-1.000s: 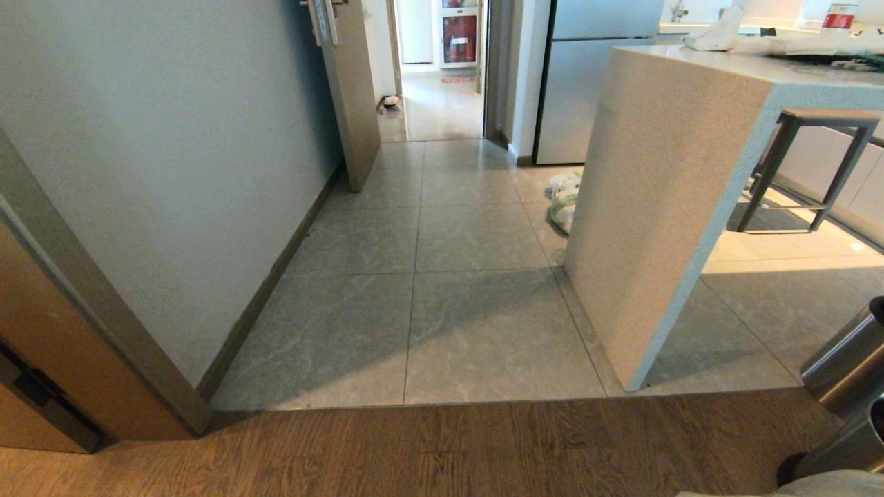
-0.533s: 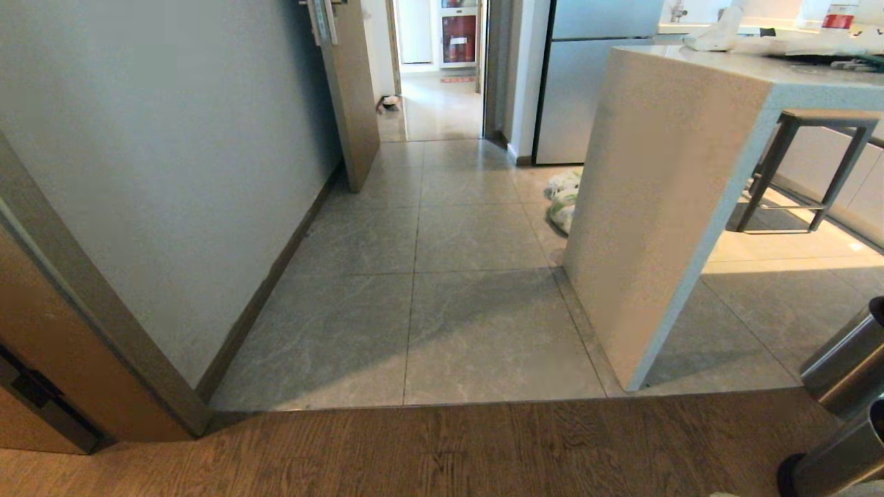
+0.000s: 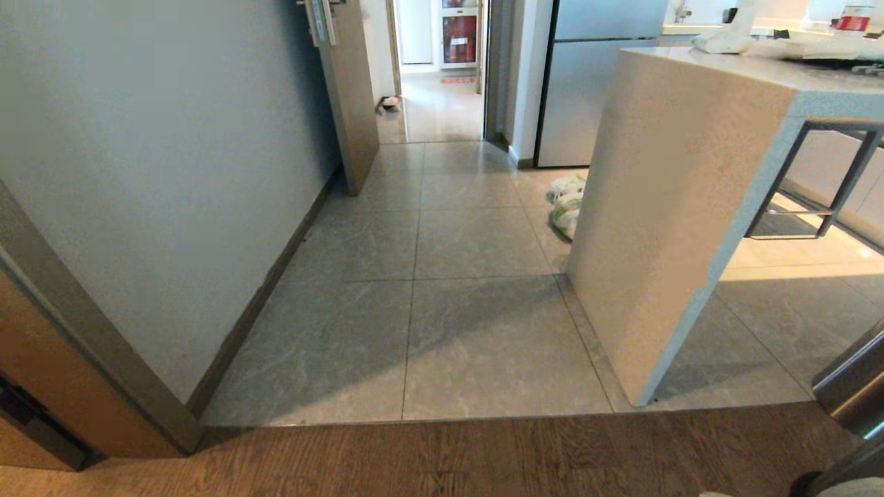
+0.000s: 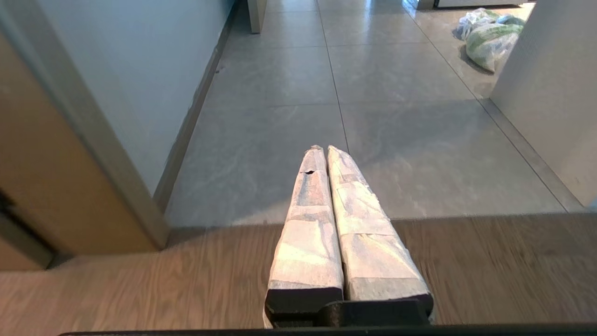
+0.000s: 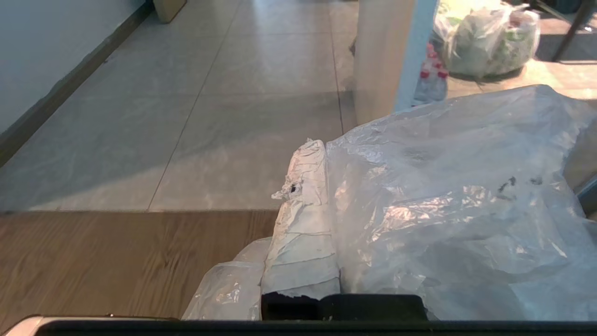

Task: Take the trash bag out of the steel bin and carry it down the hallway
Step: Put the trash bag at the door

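Right gripper (image 5: pixel 322 149) clamped on the trash bag (image 5: pixel 457 196), clear film draped over one finger, left gripper (image 4: pixel 325 150) closed and empty, hallway (image 3: pixel 442 207) tiles ahead of both, steel bin (image 3: pixel 853 386) beside right gripper.

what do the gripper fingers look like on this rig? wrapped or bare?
Wrapped. The left gripper has two long tapered fingers covered in white, creased tape in overlapping bands, with a small dark tear near one tip, on a black base. The right gripper has the same white wrap, frayed and torn at the tip; only one finger shows, on the same black mount. No cables or markings are visible.
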